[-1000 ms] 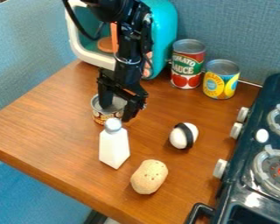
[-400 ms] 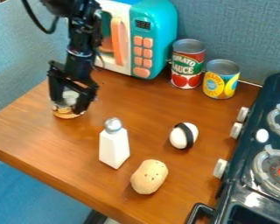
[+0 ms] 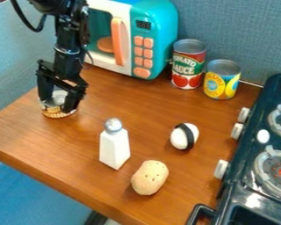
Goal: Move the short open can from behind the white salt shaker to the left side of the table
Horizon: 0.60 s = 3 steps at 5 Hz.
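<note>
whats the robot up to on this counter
The robot's black gripper has its fingers around a short, open-looking can near the left edge of the wooden counter. A white shaker stands nearer the camera, with a potato-like item and a white egg shape with a black band to its right. Two taller cans stand by the toy microwave.

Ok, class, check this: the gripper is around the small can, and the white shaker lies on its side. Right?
Not quite: the camera view shows the gripper around the small can, but the white shaker stands upright.
</note>
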Motion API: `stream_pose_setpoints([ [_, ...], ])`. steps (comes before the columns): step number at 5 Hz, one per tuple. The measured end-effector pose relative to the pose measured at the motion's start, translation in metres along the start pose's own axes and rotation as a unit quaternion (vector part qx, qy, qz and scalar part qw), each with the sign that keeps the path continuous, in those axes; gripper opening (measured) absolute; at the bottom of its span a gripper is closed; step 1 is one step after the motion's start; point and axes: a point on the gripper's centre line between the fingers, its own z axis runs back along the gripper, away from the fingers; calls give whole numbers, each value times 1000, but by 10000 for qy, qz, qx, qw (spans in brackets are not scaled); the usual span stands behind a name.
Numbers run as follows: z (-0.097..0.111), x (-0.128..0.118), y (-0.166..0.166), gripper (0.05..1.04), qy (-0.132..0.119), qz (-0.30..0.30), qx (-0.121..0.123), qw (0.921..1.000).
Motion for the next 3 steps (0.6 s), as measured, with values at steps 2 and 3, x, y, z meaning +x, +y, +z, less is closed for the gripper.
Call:
stream_pose_setpoints([
  [2,36,-4,-19,1001,-747,-82,-634,9952],
  [3,50,-5,-37,1001,-758,-289,-569,9951],
])
